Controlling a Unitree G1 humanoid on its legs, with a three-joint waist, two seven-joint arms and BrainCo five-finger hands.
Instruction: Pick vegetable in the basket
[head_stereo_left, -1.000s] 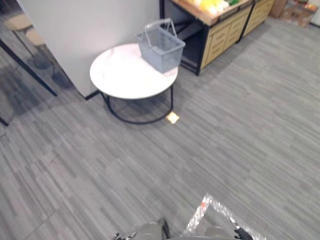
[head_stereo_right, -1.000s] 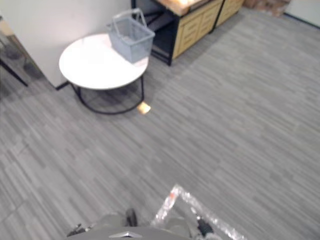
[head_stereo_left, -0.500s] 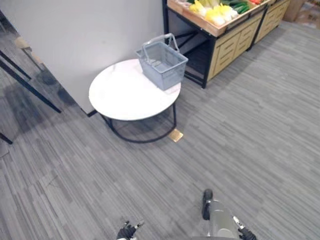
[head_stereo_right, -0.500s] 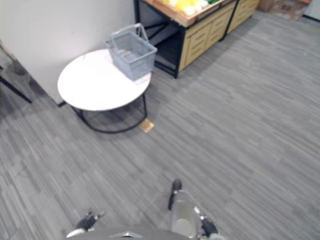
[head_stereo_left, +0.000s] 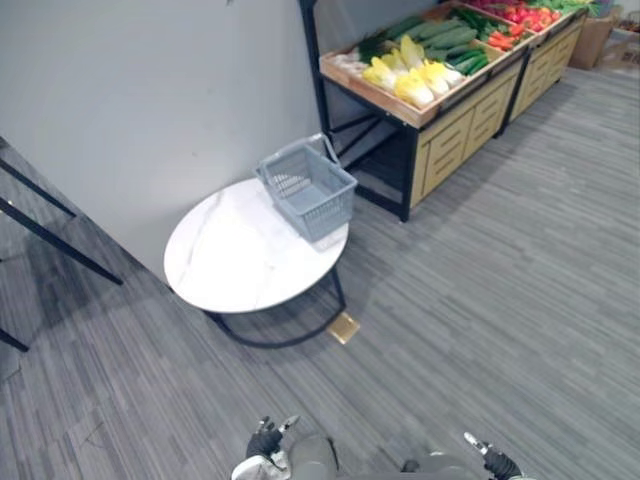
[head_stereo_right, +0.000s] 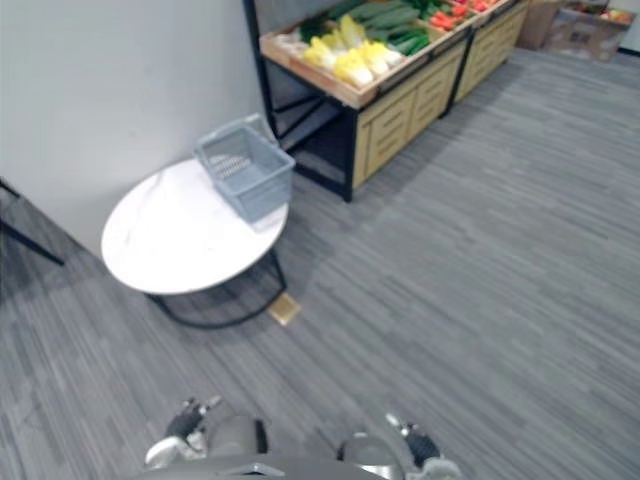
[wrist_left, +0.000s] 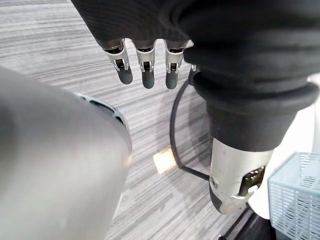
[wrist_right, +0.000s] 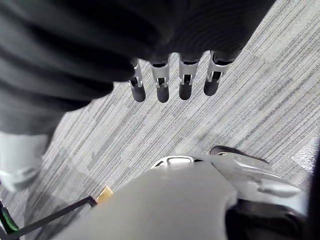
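An empty grey plastic basket (head_stereo_left: 306, 187) with its handles up stands on the right part of a round white table (head_stereo_left: 230, 260), far ahead of me. Behind it to the right, a wooden stand (head_stereo_left: 440, 100) holds pale yellow cabbages (head_stereo_left: 410, 75), green cucumbers (head_stereo_left: 450, 45) and red peppers (head_stereo_left: 515, 15). My left hand (head_stereo_left: 265, 440) and right hand (head_stereo_left: 490, 464) hang low at the bottom edge, far from the table. The left hand's fingers (wrist_left: 145, 65) and the right hand's fingers (wrist_right: 170, 82) hang straight over the grey floor, holding nothing. The basket's corner (wrist_left: 297, 195) shows past the left thumb.
A grey wall (head_stereo_left: 150, 100) stands behind the table. Black slanted bars (head_stereo_left: 50, 230) rise at the left. A small tan square (head_stereo_left: 343, 327) lies on the floor by the table's black frame. A second wooden stand with drawers (head_stereo_left: 545, 50) continues to the right.
The camera has moved and the picture has shifted, bringing the vegetable stand into fuller view. The table and basket keep their places. My hands stay low at the bottom edge.
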